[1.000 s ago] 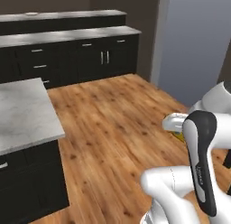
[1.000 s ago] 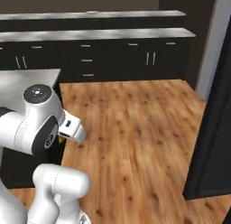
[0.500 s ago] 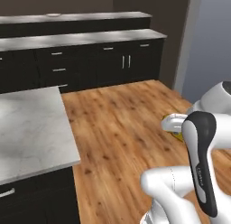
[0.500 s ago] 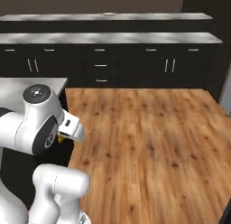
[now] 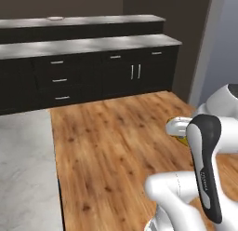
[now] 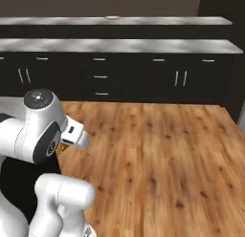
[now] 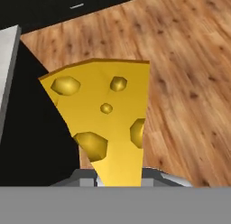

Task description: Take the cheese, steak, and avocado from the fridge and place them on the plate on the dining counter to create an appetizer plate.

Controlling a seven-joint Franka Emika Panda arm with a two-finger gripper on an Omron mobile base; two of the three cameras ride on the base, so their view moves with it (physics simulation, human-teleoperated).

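gripper (image 7: 119, 184): clenched on the cheese (image 7: 106, 123) | cheese: yellow wedge with holes, rising upright from between the jaws | beyond jaws: wooden floor (image 7: 189, 78), black counter base (image 7: 34, 142)

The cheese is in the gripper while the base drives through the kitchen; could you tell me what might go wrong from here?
1. The cheese is held only by its narrow end in the gripper, with most of the wedge sticking out past the jaws, so a jolt could tip or drop it onto the wood floor.
2. The grey counter with its black base lies close on the left; a tight turn could knock the wedge against it.
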